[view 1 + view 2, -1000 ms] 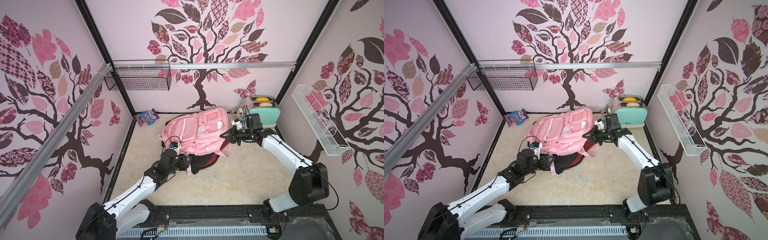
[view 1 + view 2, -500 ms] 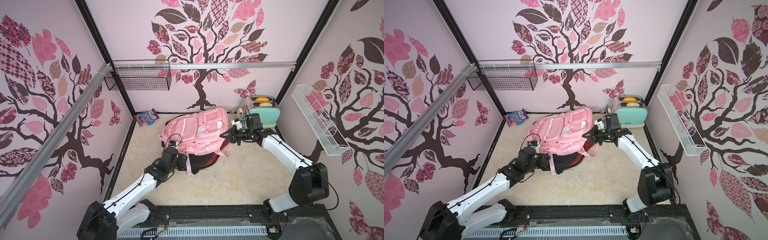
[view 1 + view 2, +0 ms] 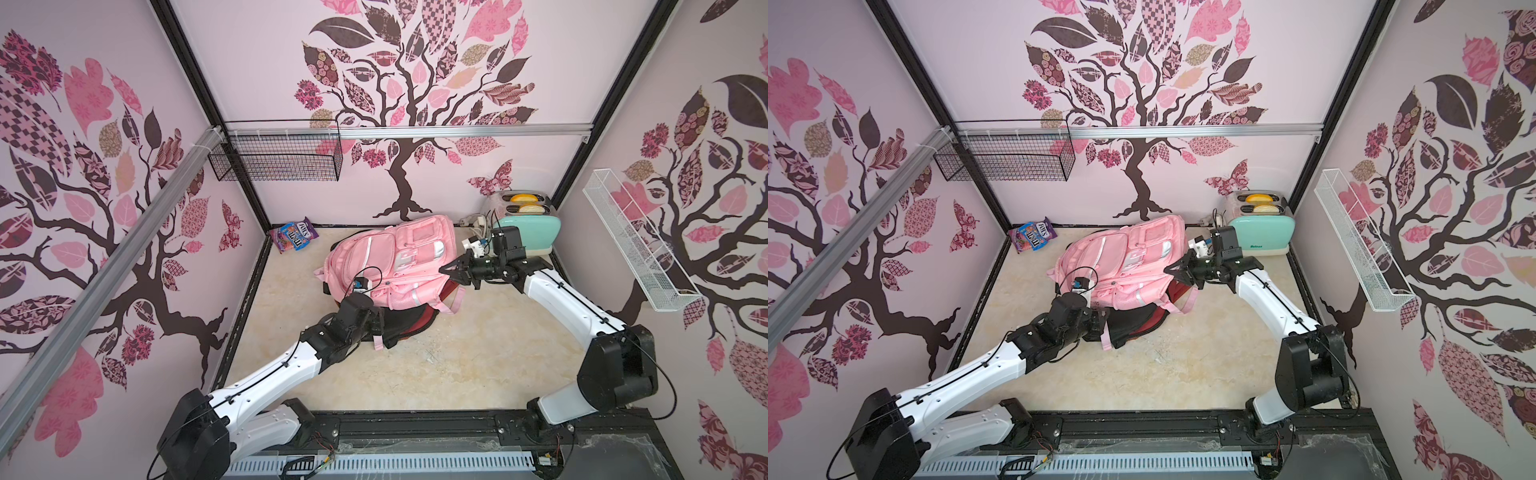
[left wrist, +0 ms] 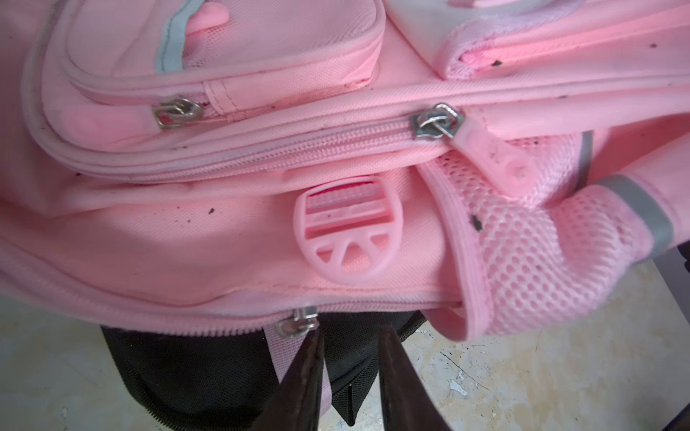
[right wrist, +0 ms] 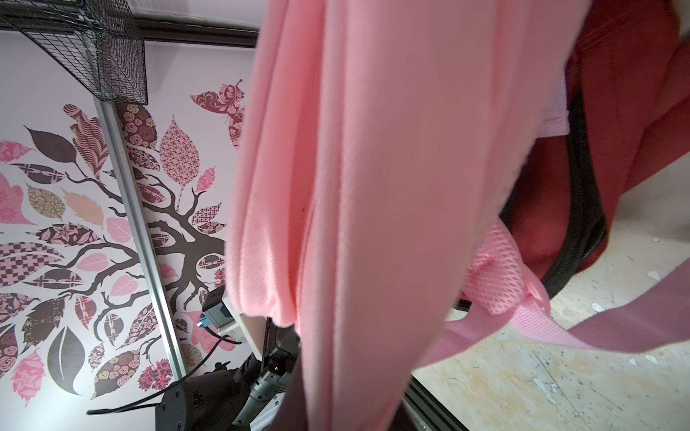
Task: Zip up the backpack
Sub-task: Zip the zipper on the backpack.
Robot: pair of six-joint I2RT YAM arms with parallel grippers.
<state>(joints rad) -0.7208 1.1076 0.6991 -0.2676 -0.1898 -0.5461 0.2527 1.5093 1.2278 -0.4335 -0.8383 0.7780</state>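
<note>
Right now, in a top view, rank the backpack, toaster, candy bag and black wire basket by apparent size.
1. backpack
2. wire basket: it hangs up on the wall, nearer the camera, so its true rank is unsure
3. toaster
4. candy bag

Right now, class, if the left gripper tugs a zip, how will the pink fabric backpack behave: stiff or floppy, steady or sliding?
Probably floppy: the pink fabric backpack creases into folds where the right gripper pinches it. It may well slide on the smooth beige tabletop unless held. Its pink mesh side pocket looks soft and could bunch.
</note>
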